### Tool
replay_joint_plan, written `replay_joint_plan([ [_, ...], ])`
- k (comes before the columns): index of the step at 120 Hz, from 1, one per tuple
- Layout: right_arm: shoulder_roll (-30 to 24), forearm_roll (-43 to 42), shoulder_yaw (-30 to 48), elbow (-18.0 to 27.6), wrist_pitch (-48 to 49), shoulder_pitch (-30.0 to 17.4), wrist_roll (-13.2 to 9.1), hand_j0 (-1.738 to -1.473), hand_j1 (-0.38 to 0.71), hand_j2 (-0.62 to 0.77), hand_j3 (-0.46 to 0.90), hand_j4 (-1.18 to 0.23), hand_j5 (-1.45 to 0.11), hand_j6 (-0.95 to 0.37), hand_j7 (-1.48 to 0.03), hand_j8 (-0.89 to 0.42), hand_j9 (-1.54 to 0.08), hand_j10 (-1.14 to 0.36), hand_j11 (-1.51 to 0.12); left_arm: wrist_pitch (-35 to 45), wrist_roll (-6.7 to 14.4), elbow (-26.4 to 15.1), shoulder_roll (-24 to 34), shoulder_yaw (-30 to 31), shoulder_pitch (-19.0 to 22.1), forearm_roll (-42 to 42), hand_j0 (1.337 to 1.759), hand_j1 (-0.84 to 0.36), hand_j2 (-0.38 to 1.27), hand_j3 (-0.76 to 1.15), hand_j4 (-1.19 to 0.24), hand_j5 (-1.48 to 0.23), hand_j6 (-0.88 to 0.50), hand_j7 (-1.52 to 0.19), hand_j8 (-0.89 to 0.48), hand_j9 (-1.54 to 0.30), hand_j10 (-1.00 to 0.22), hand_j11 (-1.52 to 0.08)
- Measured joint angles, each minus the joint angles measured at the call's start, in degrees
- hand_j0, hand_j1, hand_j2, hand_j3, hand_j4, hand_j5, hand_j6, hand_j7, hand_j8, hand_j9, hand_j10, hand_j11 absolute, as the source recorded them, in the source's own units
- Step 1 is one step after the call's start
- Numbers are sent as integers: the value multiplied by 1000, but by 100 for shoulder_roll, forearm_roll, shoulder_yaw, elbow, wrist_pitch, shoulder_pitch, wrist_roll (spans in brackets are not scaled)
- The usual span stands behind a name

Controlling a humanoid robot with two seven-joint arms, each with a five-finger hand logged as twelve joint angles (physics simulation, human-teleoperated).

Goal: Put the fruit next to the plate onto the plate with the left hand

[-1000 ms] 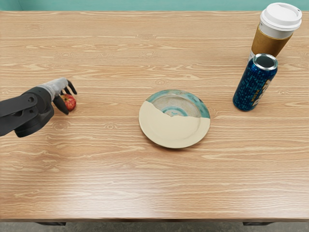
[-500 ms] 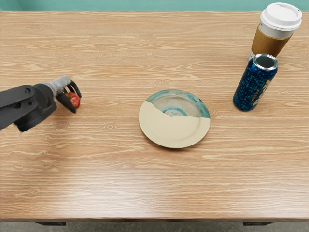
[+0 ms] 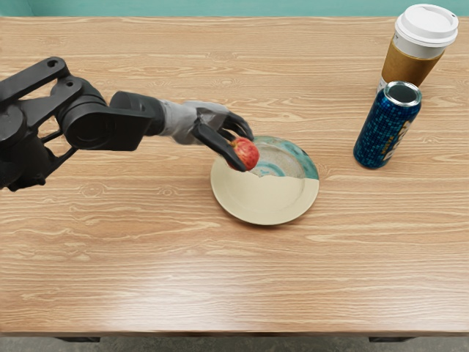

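While the fruit (image 3: 245,153) is pinched in the fingers (image 3: 218,141) of the left hand (image 3: 212,126), it sits over the left part of the plate (image 3: 271,202); whether it touches the glaze cannot be told. The fruit lies at the fingertips, on the side of the hand that faces the right edge of the surface (image 3: 220,279), so the plate's middle is just beyond it in the direction the arm reaches. The fruit is small, round and smooth, red with a paler patch, and shows no marked long axis. The dark fingers curl around it from above and from the near side.

The plate is round and shallow, cream on its near half and teal with a swirl on its far half, and rests near the middle of the wood-grain surface. The release calls for lowering and then opening the fingers; a round fruit may roll. A blue patterned can (image 3: 387,125) and a lidded paper cup (image 3: 418,44) stand at the far right corner, close together.
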Motion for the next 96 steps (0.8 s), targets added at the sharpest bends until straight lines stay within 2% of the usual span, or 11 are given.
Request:
replay_joint_plan([
  [12,0,0,0,0,0,0,0,-1658,-335,-2,0,-11,-15,-11,-15,-11,-15,-11,-15,-57,-1,359,-199,-17,-55,-54,1654,-355,562,0,-666,-1141,-315,-1056,-333,-1055,-640,-1040],
  [22,0,0,0,0,0,0,0,-1658,-335,-2,0,-11,-15,-11,-15,-11,-15,-11,-15,-70,-1,548,-211,-11,-62,-55,1654,-319,469,0,-686,-1139,-327,-1050,-344,-1055,-651,-1040],
  [25,0,0,0,0,0,0,0,-1658,-335,-2,0,-11,-15,-11,-15,-11,-15,-11,-15,-67,-1,582,-230,-5,-62,-47,1654,-313,499,0,-691,-1126,-347,-1043,-350,-1050,-661,-1035],
  [37,0,0,0,0,0,0,0,-1658,-335,-2,0,-11,-15,-11,-15,-11,-15,-11,-15,-64,-1,732,-562,22,-56,10,1654,-267,396,0,-704,-1094,-388,-1026,-390,-1031,-701,-1024],
  [45,0,0,0,0,0,0,0,-1658,-335,-2,0,-11,-15,-11,-15,-11,-15,-11,-15,-68,-2,947,-692,104,-102,17,1654,-307,488,0,-702,-1098,-373,-1023,-379,-1025,-682,-1020],
  [53,0,0,0,-1,0,0,0,-1658,-335,-2,0,-11,-15,-11,-15,-11,-15,-11,-15,-62,-2,1070,-738,169,-122,46,1655,-289,426,0,-676,-1031,-392,-965,-397,-968,-680,-967],
  [68,0,0,0,-1,0,0,0,-1658,-335,-2,0,-11,-15,-11,-15,-11,-15,-11,-15,-19,-1,1167,-758,365,-335,68,1656,-80,252,0,-433,-646,-281,-610,-282,-612,-436,-612],
  [81,0,0,0,0,0,0,0,-1658,-335,-2,0,-11,-15,-11,-15,-11,-15,-11,-15,-41,-1,1190,-750,379,-553,40,1657,64,154,0,-282,-415,-192,-394,-193,-395,-283,-395],
  [87,0,0,0,0,0,0,0,-1658,-335,-2,0,-11,-15,-11,-15,-11,-15,-11,-15,-254,-1,1190,-706,284,-528,-34,1657,117,122,0,-228,-335,-158,-318,-159,-319,-229,-319],
  [96,0,0,0,0,0,0,0,-1658,-335,-2,0,-11,-15,-11,-15,-11,-15,-11,-15,-915,-1,1190,-284,17,-476,-423,1657,181,86,0,-165,-240,-117,-229,-117,-229,-165,-229],
])
